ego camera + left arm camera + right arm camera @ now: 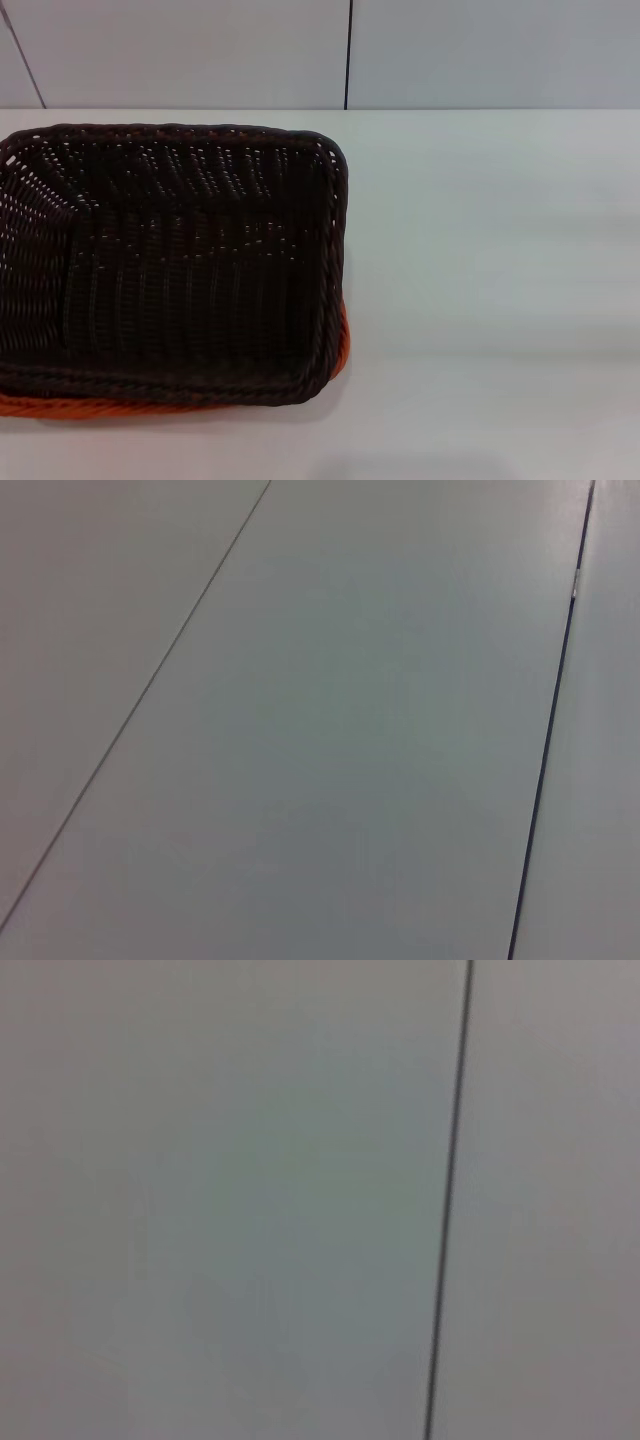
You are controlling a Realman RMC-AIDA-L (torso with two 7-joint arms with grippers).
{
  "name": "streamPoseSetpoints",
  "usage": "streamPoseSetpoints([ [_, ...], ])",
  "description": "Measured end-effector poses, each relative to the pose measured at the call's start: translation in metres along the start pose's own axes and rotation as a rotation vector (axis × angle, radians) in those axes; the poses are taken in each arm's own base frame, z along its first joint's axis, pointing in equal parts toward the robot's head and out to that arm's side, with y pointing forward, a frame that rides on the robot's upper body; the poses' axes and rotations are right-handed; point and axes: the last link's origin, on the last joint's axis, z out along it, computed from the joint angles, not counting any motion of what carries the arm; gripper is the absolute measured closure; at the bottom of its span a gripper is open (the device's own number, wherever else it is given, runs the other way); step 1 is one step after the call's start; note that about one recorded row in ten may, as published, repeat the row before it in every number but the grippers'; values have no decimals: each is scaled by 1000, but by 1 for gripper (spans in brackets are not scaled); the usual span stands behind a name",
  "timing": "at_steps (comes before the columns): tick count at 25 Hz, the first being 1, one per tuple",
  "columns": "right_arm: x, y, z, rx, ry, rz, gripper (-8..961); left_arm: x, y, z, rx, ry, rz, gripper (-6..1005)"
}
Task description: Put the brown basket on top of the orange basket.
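Brown basket (180, 270) atop orange basket (343, 345)

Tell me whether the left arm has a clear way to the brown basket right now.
Probably yes. The brown basket sits uncovered in the orange basket on the robot's left side, nothing over or beside it. Neither gripper is in view, so the left arm's start is unknown.

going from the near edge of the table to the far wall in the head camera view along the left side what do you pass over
Bare white table → thin strip of the orange basket showing under the rim → the brown basket sitting on top of it → a narrow band of table → the grey panelled wall. Neither gripper appears in any view.
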Motion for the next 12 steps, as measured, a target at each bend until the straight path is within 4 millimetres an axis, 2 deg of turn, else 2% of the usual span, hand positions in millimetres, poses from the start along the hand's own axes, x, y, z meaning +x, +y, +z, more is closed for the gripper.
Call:
streamPoseSetpoints([
  [3,10,0,-5,26,6,-8,243,0,0,-1,-5,-4,2,234],
  [5,29,3,-13,84,13,-15,243,-1,2,0,-17,-9,0,234],
  [12,56,13,-21,178,31,-43,243,-5,3,3,-24,-42,8,234],
])
